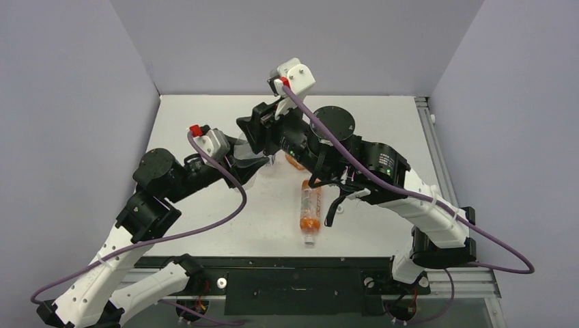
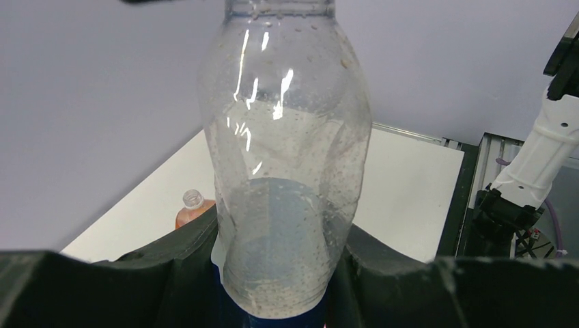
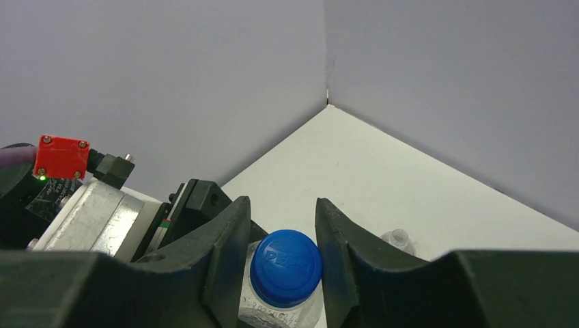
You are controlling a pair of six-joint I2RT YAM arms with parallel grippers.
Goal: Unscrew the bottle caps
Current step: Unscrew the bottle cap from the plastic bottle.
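My left gripper (image 2: 280,273) is shut on the lower body of a clear Pepsi bottle (image 2: 283,157) and holds it upright above the table. My right gripper (image 3: 283,253) is over the bottle's top, its fingers (image 3: 229,260) pressed to both sides of the blue cap (image 3: 285,268). In the top view the two grippers meet at mid-table, left (image 1: 249,162) and right (image 1: 254,133), and hide the bottle. A slim orange bottle (image 1: 311,205) lies on the table with a white cap (image 1: 309,239) at its near end.
An orange bottle with an open neck (image 2: 193,205) stands behind the left gripper; it also shows in the top view (image 1: 295,162). A clear open bottle neck (image 3: 398,239) shows beyond the right fingers. Grey walls enclose the table on three sides.
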